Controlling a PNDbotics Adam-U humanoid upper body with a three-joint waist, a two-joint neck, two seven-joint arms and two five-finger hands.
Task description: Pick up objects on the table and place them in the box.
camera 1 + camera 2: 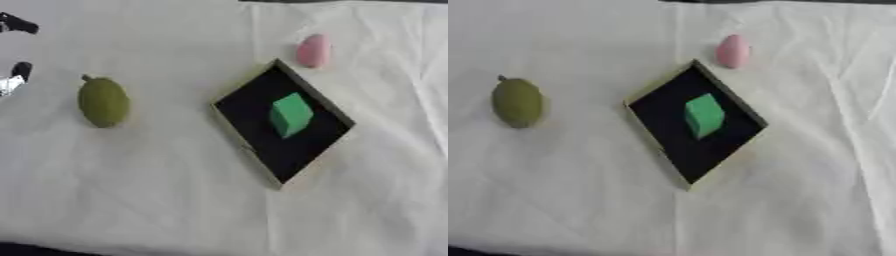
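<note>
I'm seeing only my left hand (14, 80) at the left edge: black finger parts with a silver-white piece below them

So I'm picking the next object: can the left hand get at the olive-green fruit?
Probably yes. The left hand shows at the left edge, and only bare cloth lies between it and the olive-green fruit.

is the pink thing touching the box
Apart. In the left eye view a strip of white cloth shows between the pink egg-shaped object and the top corner of the box.
</note>
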